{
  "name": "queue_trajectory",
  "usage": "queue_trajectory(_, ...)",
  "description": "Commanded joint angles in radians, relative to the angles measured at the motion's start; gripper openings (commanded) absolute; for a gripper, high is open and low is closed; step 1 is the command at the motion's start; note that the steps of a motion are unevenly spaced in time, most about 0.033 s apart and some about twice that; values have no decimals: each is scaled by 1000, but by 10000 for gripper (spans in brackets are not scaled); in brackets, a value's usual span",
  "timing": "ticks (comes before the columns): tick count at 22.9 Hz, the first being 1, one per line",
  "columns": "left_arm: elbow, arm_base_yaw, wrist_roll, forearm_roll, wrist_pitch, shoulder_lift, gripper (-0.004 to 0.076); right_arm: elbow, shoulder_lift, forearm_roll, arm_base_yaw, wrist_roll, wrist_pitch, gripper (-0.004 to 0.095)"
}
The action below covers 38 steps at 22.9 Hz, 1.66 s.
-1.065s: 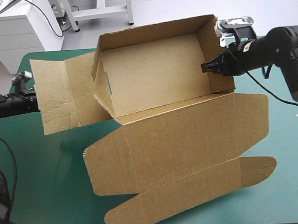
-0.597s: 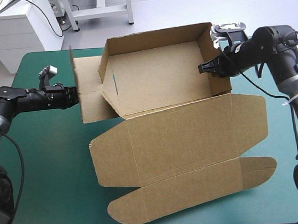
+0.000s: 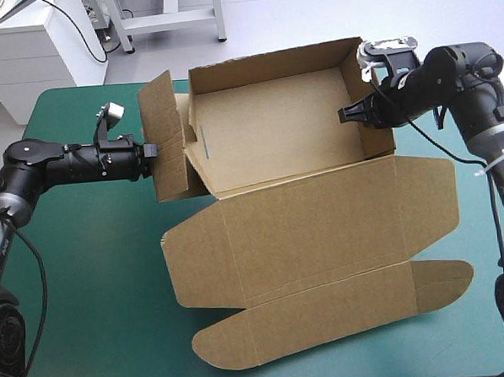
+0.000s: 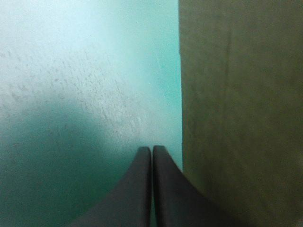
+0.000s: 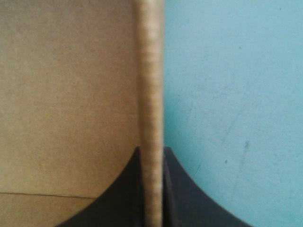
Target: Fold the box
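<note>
So, at this frame you had the box (image 3: 275, 137) toward the table's far edge, tray walls raised, lid (image 3: 322, 235) flat on the teal-green cover (image 3: 86, 248) toward the near edge. Your left gripper (image 3: 153, 150) had its black fingers pressed together in one point, nothing between them, tip against the outer face of the upright left end flap (image 3: 166, 130). Your right gripper (image 3: 347, 114) was clamped on the tray's right wall (image 3: 361, 98), board edge between its fingers.
</note>
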<state>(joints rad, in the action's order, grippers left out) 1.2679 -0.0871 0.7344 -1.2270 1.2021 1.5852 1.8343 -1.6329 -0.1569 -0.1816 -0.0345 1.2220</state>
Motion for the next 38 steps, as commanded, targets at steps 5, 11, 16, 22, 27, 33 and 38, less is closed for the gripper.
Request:
queue_trajectory(5, 109, 4, -2, -94, 93, -46, -7, 33, 43, -11, 7, 10, -44, -19)
queue_trajectory(11, 145, 4, 0, -89, 93, -46, 113, 33, 43, -11, 7, 10, -44, -19)
queue_trajectory(16, 145, 4, -2, -89, 93, -46, 407, 33, 43, -4, 7, 10, -44, -19)
queue_trajectory(22, 145, 4, -39, -97, 91, -48, 516, 33, 43, 76, 7, 35, -44, -19)
queue_trajectory(27, 145, 7, -81, -128, 93, -50, 516, 33, 37, 79, 7, 35, -59, -19)
queue_trajectory(33, 145, 7, -83, -140, 89, -90, 517, 33, 4, 75, 7, 40, -58, -19)
queue_trajectory(38, 145, 20, -83, -126, 89, -95, 516, 33, 2, 70, 7, 50, -80, -20)
